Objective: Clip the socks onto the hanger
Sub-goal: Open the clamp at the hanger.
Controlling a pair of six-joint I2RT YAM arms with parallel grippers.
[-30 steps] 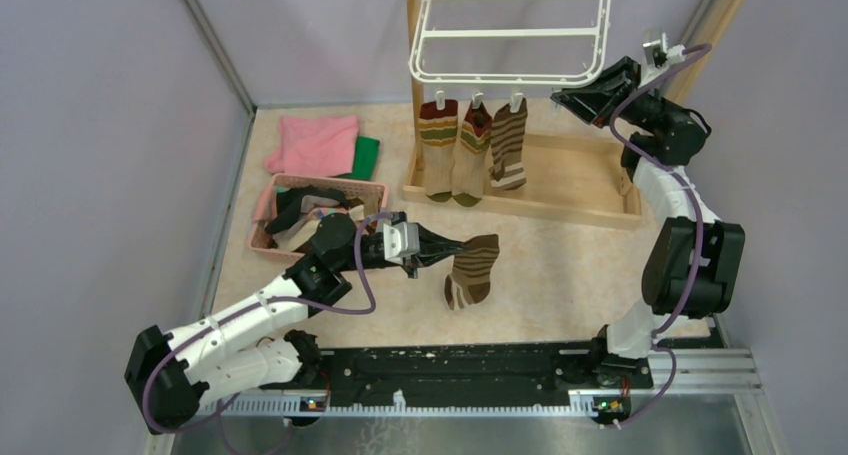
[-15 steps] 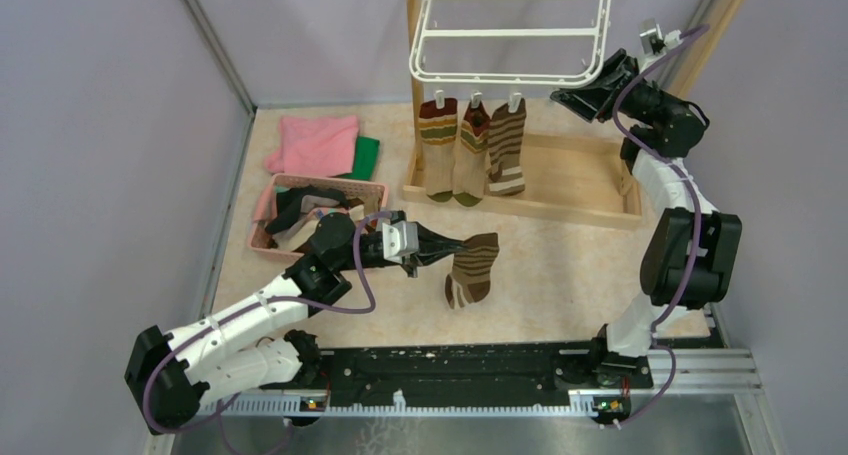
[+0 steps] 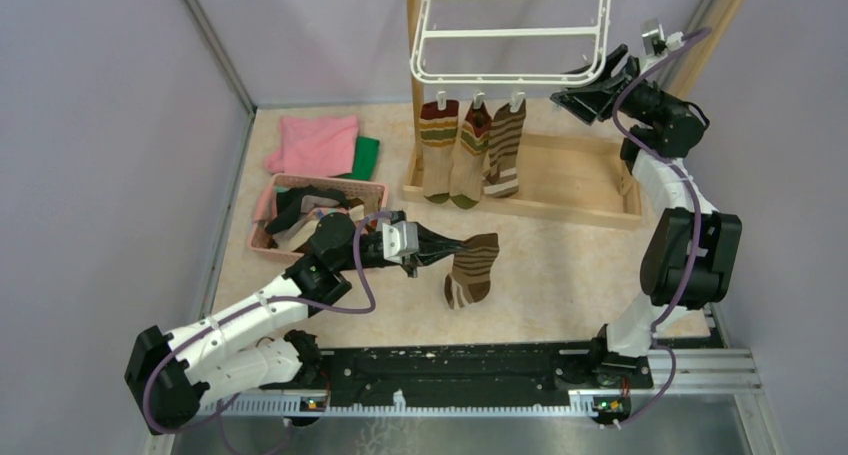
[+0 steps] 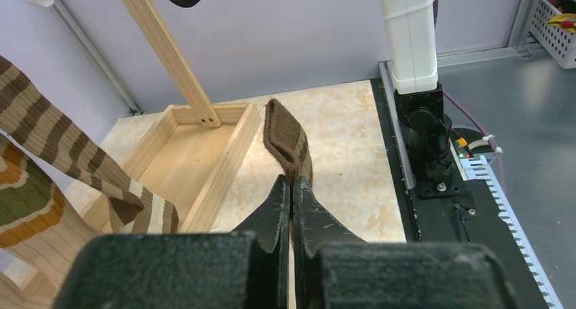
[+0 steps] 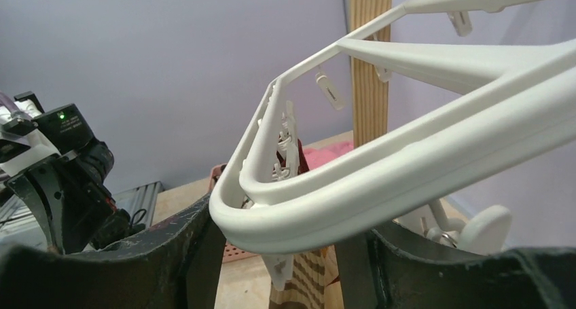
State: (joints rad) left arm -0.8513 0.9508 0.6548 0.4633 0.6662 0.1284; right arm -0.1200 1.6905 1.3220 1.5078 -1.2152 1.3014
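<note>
Wooden frame under hanger, right tool apart astride its rim; left tool tight on striped sock near basket.

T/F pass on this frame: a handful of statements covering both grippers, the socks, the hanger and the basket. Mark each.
1. The left gripper is shut on a striped sock. True.
2. The hanger has its rim passing between the right gripper's fingers. True.
3. The clipped socks hanging from the hanger number four. False: there are three.
4. The pink basket is empty. False: it holds dark fabric items.
</note>
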